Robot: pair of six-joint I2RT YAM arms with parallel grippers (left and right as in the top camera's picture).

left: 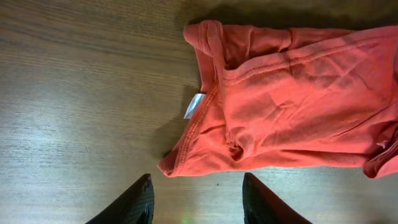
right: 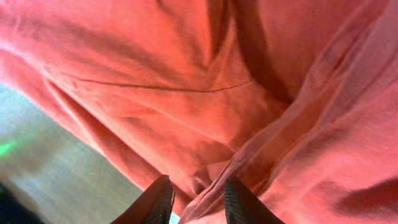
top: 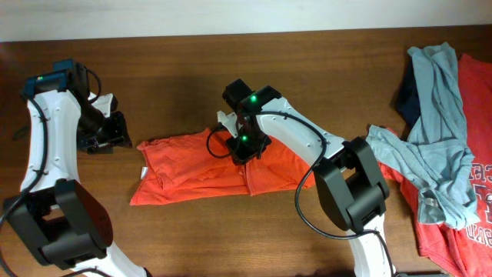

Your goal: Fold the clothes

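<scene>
the left arm (top: 40, 146) stands along the left edge of the overhead frame, its left gripper (left: 198, 182) pointing down with fingers partly open. the right arm (top: 304, 137) reaches from lower right to centre, right gripper (right: 196, 182) pitched down, fingers narrowly apart; whether they clamp is unclear.

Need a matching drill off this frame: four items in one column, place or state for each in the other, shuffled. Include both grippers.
Items
1. orange shirt
2. grey-blue shirt
3. left gripper
4. right gripper

Place or state
A. open above the bare table, touching no cloth
B. draped over a red garment at the right edge
C. down on orange cloth
D. spread out mid-table, rumpled

Pairs: 1-D, 2-B, 3-A, 4-C
</scene>
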